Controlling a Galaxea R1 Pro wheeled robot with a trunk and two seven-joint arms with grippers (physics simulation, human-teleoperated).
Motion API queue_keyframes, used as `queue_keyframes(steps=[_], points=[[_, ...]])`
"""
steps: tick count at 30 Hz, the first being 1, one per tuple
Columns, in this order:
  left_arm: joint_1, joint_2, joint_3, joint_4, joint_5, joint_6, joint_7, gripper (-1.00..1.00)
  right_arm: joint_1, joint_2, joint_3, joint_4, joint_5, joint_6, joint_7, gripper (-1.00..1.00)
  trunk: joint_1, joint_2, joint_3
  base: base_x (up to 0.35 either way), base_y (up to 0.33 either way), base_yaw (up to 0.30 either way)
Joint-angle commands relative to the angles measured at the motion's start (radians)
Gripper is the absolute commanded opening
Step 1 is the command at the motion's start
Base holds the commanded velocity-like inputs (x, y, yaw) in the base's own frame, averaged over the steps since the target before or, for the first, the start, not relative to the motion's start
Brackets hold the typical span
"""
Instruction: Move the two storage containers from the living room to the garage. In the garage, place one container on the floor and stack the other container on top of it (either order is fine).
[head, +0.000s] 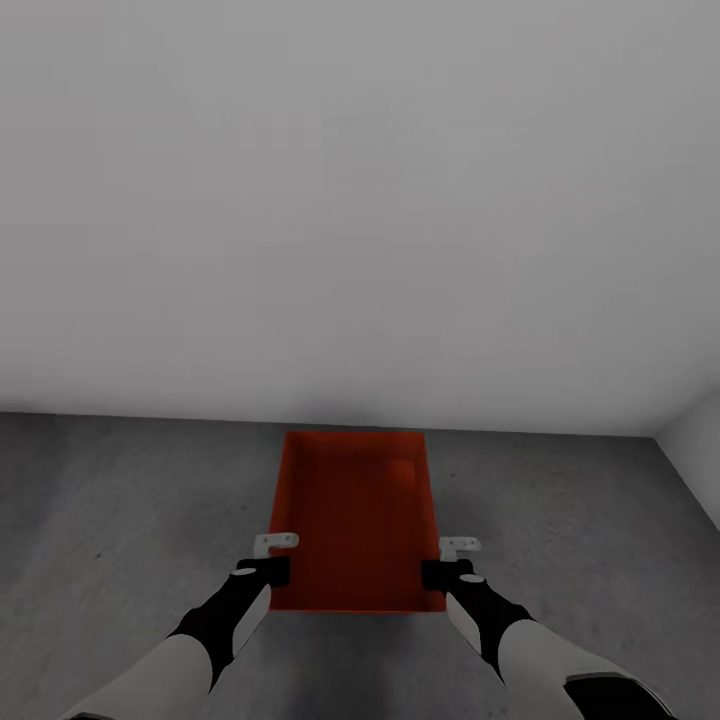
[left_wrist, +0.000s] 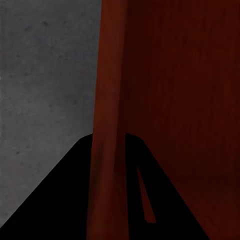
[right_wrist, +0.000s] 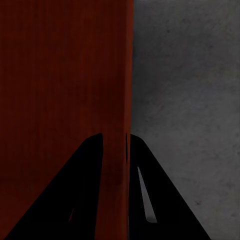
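Storage container (head: 355, 520), orange-red, held between both arms over the concrete floor (head: 120, 500) near the grey wall (head: 360, 200). Left fingers (left_wrist: 55, 200) clamped on its left wall, right fingers (right_wrist: 165, 195) clamped on its right wall.

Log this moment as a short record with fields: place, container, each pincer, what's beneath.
place: garage, pale grey wall ahead, corner at right
container: one orange-red open-top storage container, empty inside, long side running away from the robot
left pincer: shut on the container's left wall, near its closer end
right pincer: shut on the container's right wall, near its closer end
beneath: dark grey speckled concrete floor; cannot tell whether the container rests on it or hangs just above
second container: cannot tell
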Motion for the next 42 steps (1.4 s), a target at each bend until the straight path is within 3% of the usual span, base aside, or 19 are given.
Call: queue_keyframes(steps=[1, 34, 42], points=[[0.000, 0.001, 0.001, 0.000, 0.010, 0.006, 0.008, -1.00, -0.001, 0.000, -0.028, -0.003, 0.011, 0.000, -0.020, -1.00, 0.000, -0.002, -0.001, 0.000, 0.000, 0.000], [0.000, 0.001, 0.002, -0.005, 0.011, 0.009, 0.008, -1.00, -0.001, -0.001, -0.041, -0.005, 0.011, -0.003, -0.020, -1.00, 0.000, -0.002, -0.001, 0.000, 0.000, 0.000], [0.000, 0.000, 0.002, -0.004, 0.011, 0.010, 0.008, -1.00, -0.001, -0.001, -0.041, -0.005, 0.011, -0.003, -0.020, -1.00, 0.031, -0.058, -0.026, 0.000, 0.000, 0.000]])
